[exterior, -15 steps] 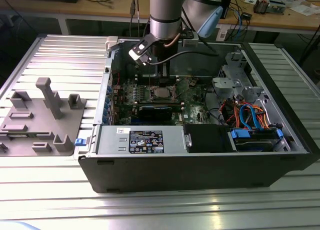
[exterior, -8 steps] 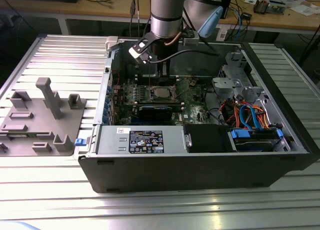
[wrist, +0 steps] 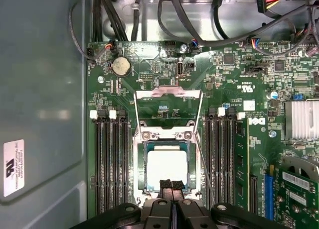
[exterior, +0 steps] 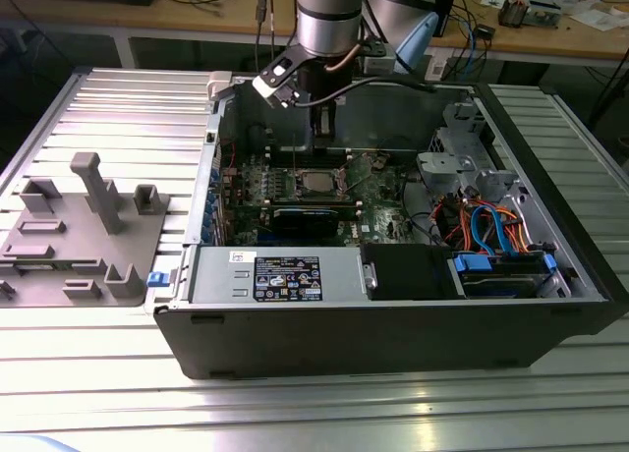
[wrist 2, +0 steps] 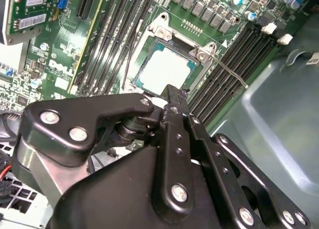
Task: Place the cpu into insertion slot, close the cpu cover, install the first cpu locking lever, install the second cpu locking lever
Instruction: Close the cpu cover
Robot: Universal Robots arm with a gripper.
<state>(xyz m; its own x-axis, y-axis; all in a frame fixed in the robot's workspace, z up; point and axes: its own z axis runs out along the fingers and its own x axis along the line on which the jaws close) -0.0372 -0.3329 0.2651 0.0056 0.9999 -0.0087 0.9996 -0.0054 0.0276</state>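
An open computer case point(exterior: 393, 344) lies on its side on the ribbed metal surface point(exterior: 295, 413), and the robot arm point(exterior: 329, 20) reaches straight down into it over the green motherboard point(exterior: 378, 192). A grey plastic fixture point(exterior: 79, 246) sits on the same surface, right beside the case towards the exterior view's left.

From the first wrist view, the end effector point(wrist: 171, 185) is closed, its two black fingertips point(wrist: 166, 185) pressed together with nothing between them. The tips hang at the near edge of the cpu point(wrist: 167, 165); I cannot tell whether they touch it.

The cpu lies flat in the insertion slot point(wrist: 140, 164), silver top facing up, square to the socket's metal rim. The cpu cover point(wrist: 168, 93) is swung open, hinged at the side of the socket opposite the fingertips, and green board shows through its square window. A thin wire lever point(wrist: 205, 164) runs along one side of the socket, between it and a bank of black memory slots point(wrist: 222, 164); a second bank point(wrist: 110, 164) flanks the other side. A round coin battery point(wrist: 119, 65) sits on the board beyond the raised cover.

In the second wrist view the closed end effector also hangs just beside the bright cpu top.
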